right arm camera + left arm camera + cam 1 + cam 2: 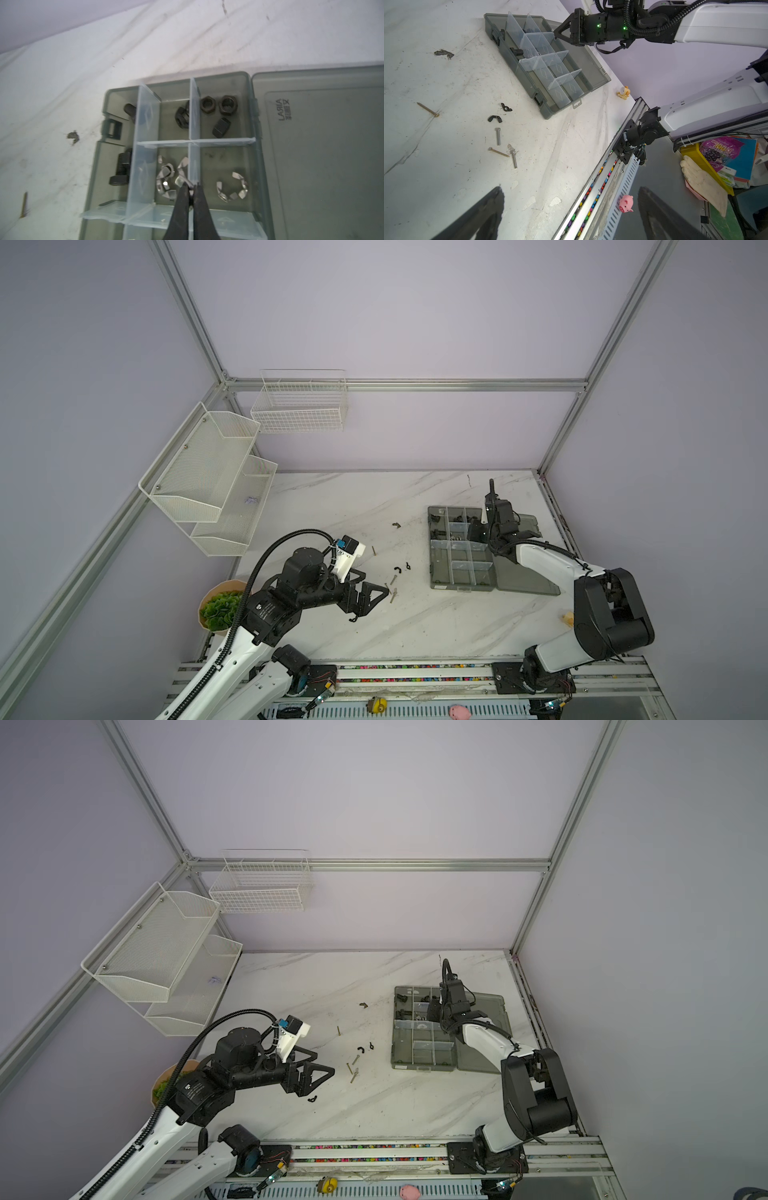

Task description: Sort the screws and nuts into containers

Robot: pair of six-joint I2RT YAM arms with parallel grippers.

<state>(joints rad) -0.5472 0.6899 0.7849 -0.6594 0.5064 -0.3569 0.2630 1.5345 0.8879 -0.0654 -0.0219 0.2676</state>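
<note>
Marble-patterned table [324, 506] carries everything. Right tool [192, 188] is closed, tips together at the clear divider between two compartments of silver wing nuts [166, 182] in the grey organizer box [440, 572]; whether it pinches one I cannot tell. Seen from above, black hex nuts [220, 110] lie at its 12 o'clock and black bolts [122, 168] at 9. Left tool [376, 584] stands open above the table, with loose screws [392, 592] at its 3 o'clock and black wing nuts [402, 568] at 1.

Two brass screws [428, 109] [499, 152], two silver screws [498, 136] [513, 159] and three black wing nuts [506, 107] [494, 118] [353, 619] lie loose; the box [525, 83] holds three bolts [129, 110] [121, 169] and at least four hex nuts [207, 105] [228, 105] [222, 127] [182, 118].
</note>
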